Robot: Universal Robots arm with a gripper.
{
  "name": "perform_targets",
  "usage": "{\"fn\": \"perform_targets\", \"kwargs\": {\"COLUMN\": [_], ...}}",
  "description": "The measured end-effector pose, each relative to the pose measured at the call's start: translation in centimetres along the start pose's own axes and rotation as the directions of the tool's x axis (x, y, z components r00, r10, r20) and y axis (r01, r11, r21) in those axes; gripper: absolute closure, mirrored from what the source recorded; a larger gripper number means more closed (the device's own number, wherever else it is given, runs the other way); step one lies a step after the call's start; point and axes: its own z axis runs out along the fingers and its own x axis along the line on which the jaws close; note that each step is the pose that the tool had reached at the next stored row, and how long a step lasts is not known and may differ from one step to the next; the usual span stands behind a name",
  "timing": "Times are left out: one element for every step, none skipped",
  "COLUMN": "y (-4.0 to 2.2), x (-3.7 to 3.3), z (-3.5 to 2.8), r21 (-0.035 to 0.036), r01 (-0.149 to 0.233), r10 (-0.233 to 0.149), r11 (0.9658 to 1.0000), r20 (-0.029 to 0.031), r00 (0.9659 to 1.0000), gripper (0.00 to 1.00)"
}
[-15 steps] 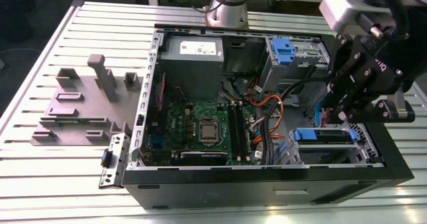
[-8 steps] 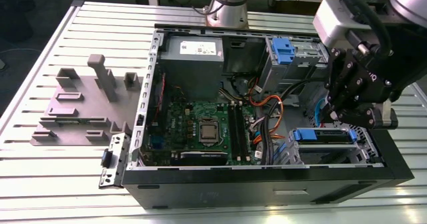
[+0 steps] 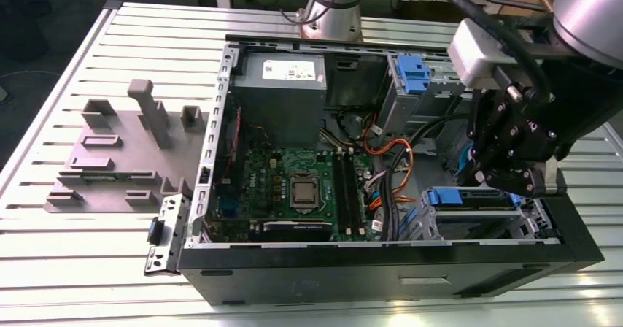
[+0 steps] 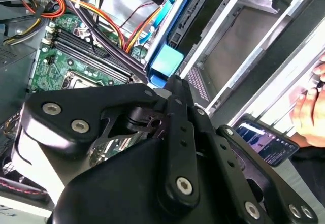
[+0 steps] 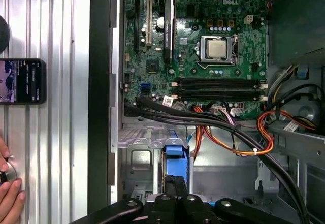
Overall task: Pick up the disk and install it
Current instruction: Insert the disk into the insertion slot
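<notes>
An open computer case lies on its side on a slatted aluminium table, motherboard exposed. A grey moulded fixture sits just beside it on the exterior view's left. The disk sits in the metal drive bay at the case's corner, blue rail tab outward. The gripper hangs just above it, its tip at the tab in the second wrist view; it is closed. A phone rests on the table near a person's hand.
</notes>
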Motion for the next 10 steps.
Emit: {"fn": "perform_targets", "kwargs": {"y": [0.0, -0.01, -0.01, -0.02, -0.02, -0.02, -0.02, -0.02, -0.03, -0.02], "x": [0.0, 0.01, 0.01, 0.01, 0.01, 0.02, 0.02, 0.02, 0.02, 0.02], "z": [0.18, 0.36, 0.54, 0.72, 0.92, 1.08, 1.23, 1.36, 1.46, 1.54], "r21": [0.0, 0.0, 0.0, 0.0, 0.0, 0.0, 0.0, 0.0, 0.0, 0.0], "r01": [0.0, 0.0, 0.0, 0.0, 0.0, 0.0, 0.0, 0.0, 0.0, 0.0], "r10": [0.0, 0.0, 0.0, 0.0, 0.0, 0.0, 0.0, 0.0, 0.0, 0.0], "r11": [1.0, 1.0, 1.0, 1.0, 1.0, 1.0, 1.0, 1.0, 1.0, 1.0], "r20": [-0.0001, 0.0, 0.0, 0.0, 0.0001, 0.0, 0.0001, 0.0, 0.0, 0.0], "r00": [1.0, 1.0, 1.0, 1.0, 1.0, 1.0, 1.0, 1.0, 1.0, 1.0], "gripper": [0.89, 0.89, 0.89, 0.89, 0.89, 0.89, 0.89, 0.89, 0.89, 0.89]}}
